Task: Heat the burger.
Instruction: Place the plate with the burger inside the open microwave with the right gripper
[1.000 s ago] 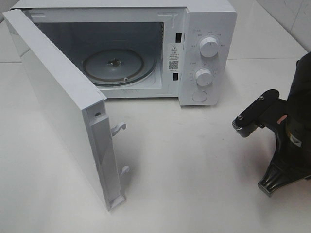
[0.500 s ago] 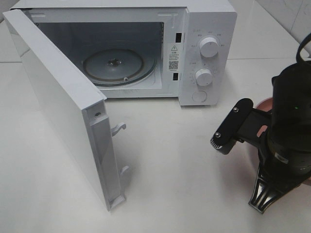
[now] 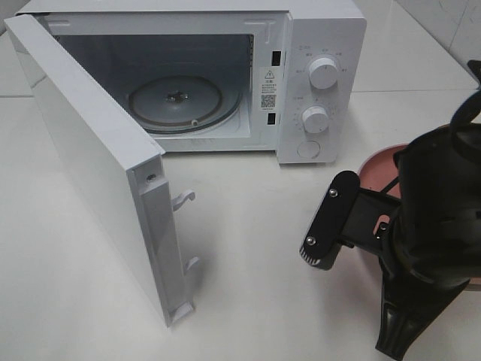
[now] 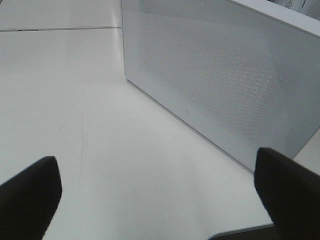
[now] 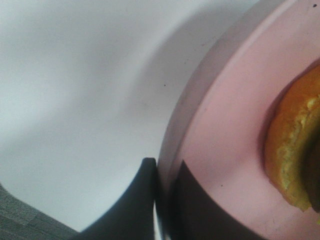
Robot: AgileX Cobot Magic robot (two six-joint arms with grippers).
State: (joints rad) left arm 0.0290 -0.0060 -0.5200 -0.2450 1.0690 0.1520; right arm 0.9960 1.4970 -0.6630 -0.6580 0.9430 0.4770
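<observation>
The right pincer [image 5: 164, 182] is pinched narrow on the rim of a pink plate [image 5: 225, 120], with one finger outside the rim and the other on the plate's inner face. The burger [image 5: 295, 145] lies on this plate. It sits farther in from the gripped rim, apart from both fingers, and only its golden bun edge shows in the wrist view. From the high camera the right arm [image 3: 436, 218] covers the burger. A pink arc of the plate [image 3: 379, 162] shows beside the arm, in front and to the right of the microwave [image 3: 323, 45]. Whether the plate rests on the surface [image 3: 263, 263] I cannot tell. The microwave's door [image 3: 90, 165] stands open, showing the turntable [image 3: 176, 101]. The left pincer [image 4: 156, 182] is spread wide over the surface, holding nothing, and faces the door's outer side.
</observation>
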